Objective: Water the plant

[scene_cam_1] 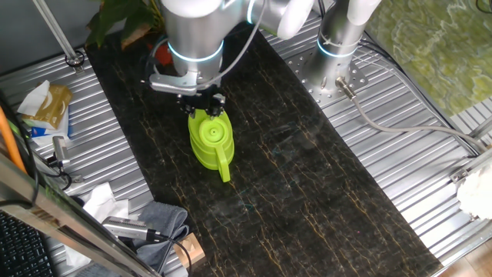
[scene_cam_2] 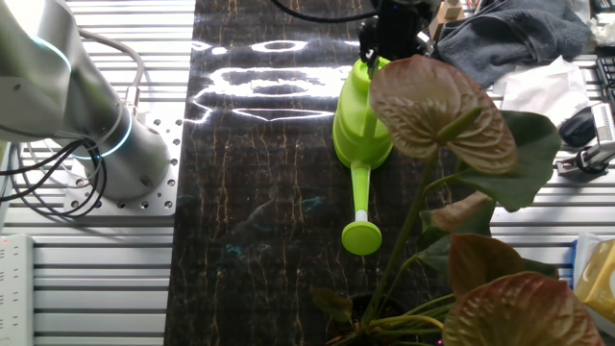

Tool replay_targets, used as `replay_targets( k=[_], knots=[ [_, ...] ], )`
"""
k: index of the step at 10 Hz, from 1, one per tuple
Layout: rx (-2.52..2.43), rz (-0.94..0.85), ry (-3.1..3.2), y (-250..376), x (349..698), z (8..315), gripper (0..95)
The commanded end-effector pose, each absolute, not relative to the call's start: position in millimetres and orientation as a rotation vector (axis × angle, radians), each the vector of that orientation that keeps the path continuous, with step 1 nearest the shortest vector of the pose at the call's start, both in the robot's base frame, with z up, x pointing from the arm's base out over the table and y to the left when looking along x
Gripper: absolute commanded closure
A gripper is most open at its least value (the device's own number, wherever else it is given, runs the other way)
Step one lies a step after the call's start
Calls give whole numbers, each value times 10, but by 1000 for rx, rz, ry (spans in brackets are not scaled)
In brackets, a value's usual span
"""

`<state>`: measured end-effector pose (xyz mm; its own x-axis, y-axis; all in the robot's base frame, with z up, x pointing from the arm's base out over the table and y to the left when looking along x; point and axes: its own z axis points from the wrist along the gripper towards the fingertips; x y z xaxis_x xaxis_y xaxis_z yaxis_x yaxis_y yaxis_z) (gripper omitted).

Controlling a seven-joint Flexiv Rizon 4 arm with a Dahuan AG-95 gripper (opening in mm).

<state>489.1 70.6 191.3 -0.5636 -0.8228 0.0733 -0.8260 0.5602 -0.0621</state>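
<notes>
- One fixed view: high, looking down the dark mat (scene_cam_1: 307, 177) toward the plant (scene_cam_1: 123, 23).
- The other fixed view: opposite end, from just behind the plant (scene_cam_2: 452, 192); both share the watering can (scene_cam_1: 211, 142).

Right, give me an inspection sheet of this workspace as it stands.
Surface: dark marbled mat over a ribbed metal table.
Job's things: plant at one end of the mat; lime-green watering can upright mid-mat, spout toward the plant.
Clutter: grey cloth, crumpled paper, tissue packet beside the mat.
Gripper: gripper at the can's top; grip cannot be confirmed.
Cables: grey hose from a second arm's base.
Surroundings: keyboard corner.
</notes>
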Motion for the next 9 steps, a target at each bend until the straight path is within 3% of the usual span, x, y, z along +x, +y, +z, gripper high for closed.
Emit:
replay_targets(
  k=[1,9],
  knots=[
    [1495,136,-2729,693,4856,1901,570],
    [1751,197,-2593,640,4752,1858,570]
  ],
)
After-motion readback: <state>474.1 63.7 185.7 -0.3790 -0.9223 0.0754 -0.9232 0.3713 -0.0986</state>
